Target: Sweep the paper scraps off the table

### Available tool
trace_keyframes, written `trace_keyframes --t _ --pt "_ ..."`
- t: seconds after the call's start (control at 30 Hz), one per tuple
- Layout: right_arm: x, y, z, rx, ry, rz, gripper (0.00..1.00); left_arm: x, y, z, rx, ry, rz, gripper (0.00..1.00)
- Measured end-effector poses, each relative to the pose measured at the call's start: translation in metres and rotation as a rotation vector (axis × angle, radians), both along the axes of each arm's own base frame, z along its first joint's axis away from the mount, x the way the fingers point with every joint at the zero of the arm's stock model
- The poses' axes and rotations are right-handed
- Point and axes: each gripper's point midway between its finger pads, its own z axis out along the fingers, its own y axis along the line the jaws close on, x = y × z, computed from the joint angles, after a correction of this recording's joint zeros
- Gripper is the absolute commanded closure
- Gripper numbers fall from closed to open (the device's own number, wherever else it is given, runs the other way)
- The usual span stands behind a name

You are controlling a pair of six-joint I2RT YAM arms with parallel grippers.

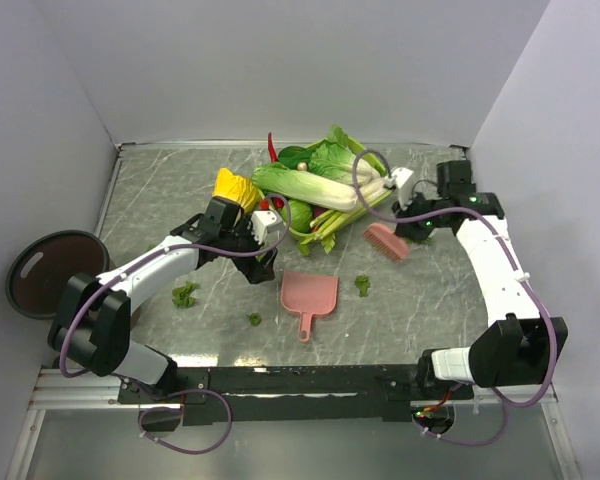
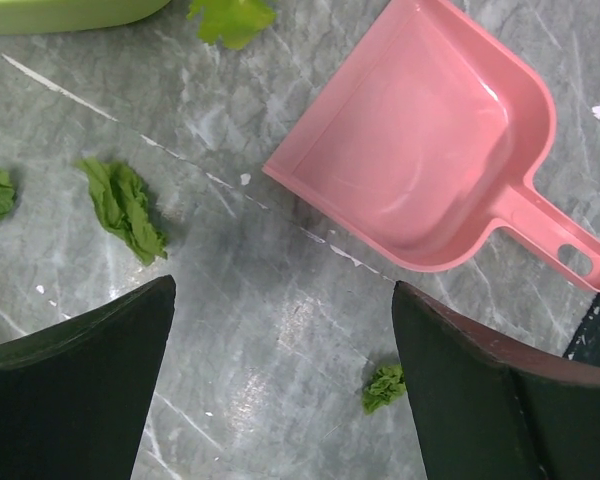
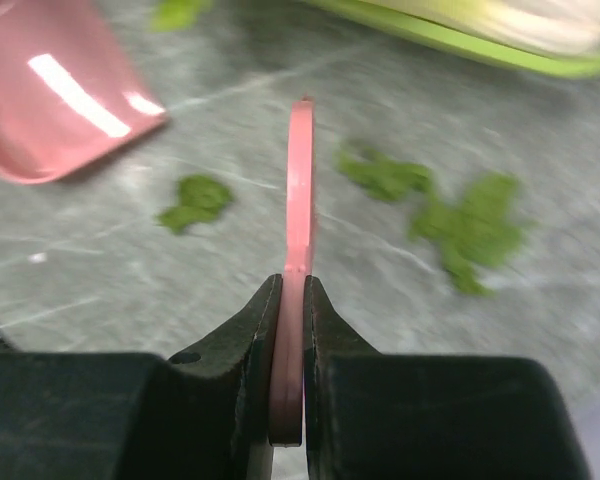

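Observation:
Small green paper scraps lie on the grey marble table [image 1: 430, 300]: one left of the dustpan [image 1: 185, 294], one near its handle [image 1: 254, 319], one to its right [image 1: 362, 285]. The pink dustpan [image 1: 308, 295] lies flat at centre. My left gripper [image 1: 264, 266] hovers open and empty just left of the dustpan; in its wrist view [image 2: 285, 385] a scrap [image 2: 383, 387] lies by the right finger, another scrap [image 2: 125, 205] further left, and the dustpan [image 2: 430, 150] ahead. My right gripper [image 1: 407, 228] is shut on a pink brush [image 1: 385, 241], whose handle [image 3: 298, 230] shows edge-on above scraps [image 3: 198, 198].
A pile of large greens [image 1: 325, 185] and a pale green-and-white cabbage [image 1: 235, 188] fills the table's back centre, close behind my left wrist. A round dark brown bin [image 1: 55, 270] sits off the table's left edge. White walls enclose the back and sides.

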Motion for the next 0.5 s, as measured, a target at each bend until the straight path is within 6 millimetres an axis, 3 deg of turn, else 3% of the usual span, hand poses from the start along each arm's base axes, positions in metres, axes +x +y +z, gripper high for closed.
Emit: trace_keyframes --t 0.2,0.3,0.4,0.5 --pt "-0.041 0.045 -0.034 0.065 0.148 0.144 1.00 0.002 0.003 -0.002 0.019 -0.006 0.016 0.07" --pt "-0.051 0.059 -0.034 0.109 0.193 0.154 1.00 0.002 0.006 -0.003 0.031 -0.003 0.019 0.07" --pt "-0.051 0.062 -0.037 0.136 0.221 0.108 1.00 0.000 0.007 -0.005 0.040 -0.003 0.011 0.07" --pt "-0.049 0.052 -0.050 0.104 0.244 0.020 1.00 0.000 0.008 -0.006 0.045 0.000 0.012 0.05"
